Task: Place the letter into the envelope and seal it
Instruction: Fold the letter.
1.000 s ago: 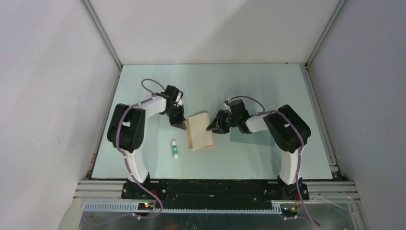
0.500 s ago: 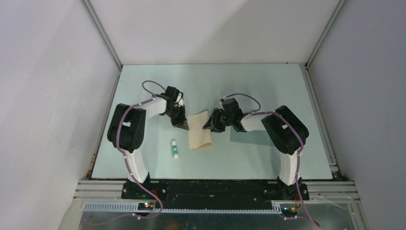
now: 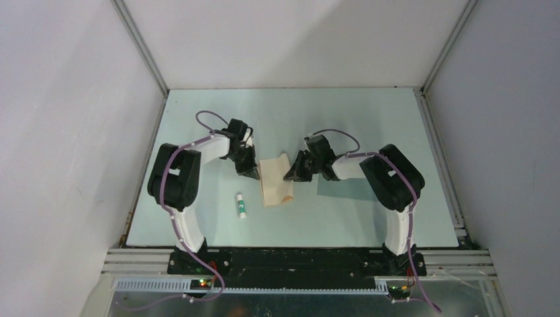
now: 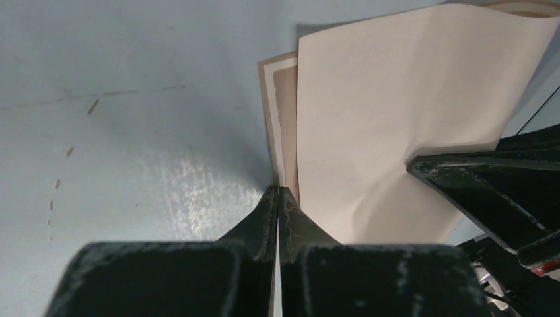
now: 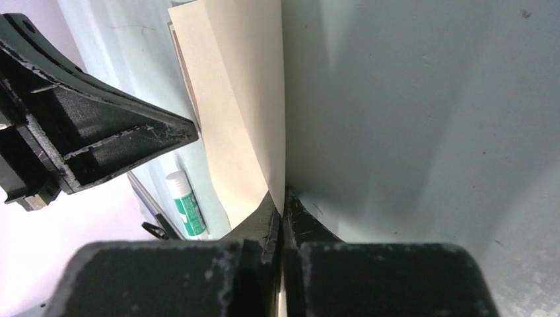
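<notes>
Right hand [image 5: 282, 198] fully closed, pinching the letter [image 5: 244, 99] by its right edge, presumably to fold it for fit. My left hand [image 4: 277, 193], closed, pins the opposite edge to the desk [image 4: 132, 99]. The envelope [image 3: 333, 187] lies under my right arm.

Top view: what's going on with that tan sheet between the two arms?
Both arms are handling the letter. The left gripper is shut on its left edge and the right gripper is shut on its right edge, with the sheet folded over on itself and bowed up. The envelope lies flat on the table under the right arm, untouched. A green stick with a white cap lies near the left arm. The letter is not yet in the envelope.
</notes>
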